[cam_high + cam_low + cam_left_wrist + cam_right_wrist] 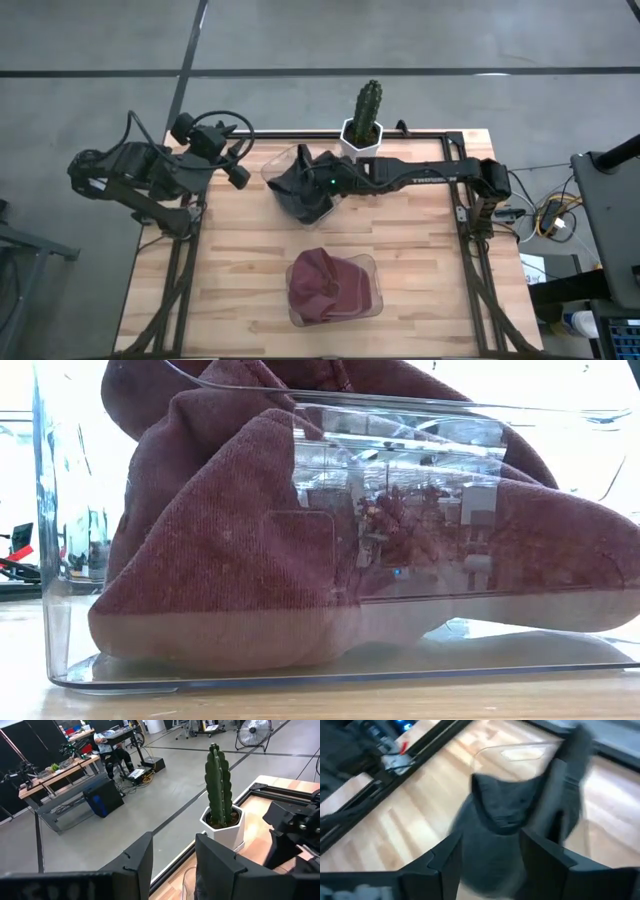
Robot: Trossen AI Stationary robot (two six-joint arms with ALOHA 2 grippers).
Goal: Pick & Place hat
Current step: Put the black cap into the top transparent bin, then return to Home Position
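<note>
A dark grey hat (300,200) is at my right gripper (318,183), which reaches across the far middle of the table. The right wrist view shows the hat (505,815) bunched between the fingers of this gripper (492,860). A maroon hat (325,285) lies crumpled in a clear bin (372,265) at the near middle. In the low view the maroon hat (250,560) rests on the floor of the bin (60,560). My left gripper (238,172) waits open at the far left, touching nothing; its wrist view shows the gripper (172,865) facing the cactus. My right gripper has the dark grey hat's bunched cloth (495,837) between its two still open fingers (447,857), coming from above. The picture is blurred, so which part of the hat it is closing on cannot be told. The hat lies below the fingers, over and into the far clear container.
A second clear container (272,165) stands at the far middle, under the dark grey hat, and shows beyond it as the container (520,752) in the right wrist view. A cactus in a white pot (368,115) stands on the far edge. Bare wood lies on both sides of the near bin.
</note>
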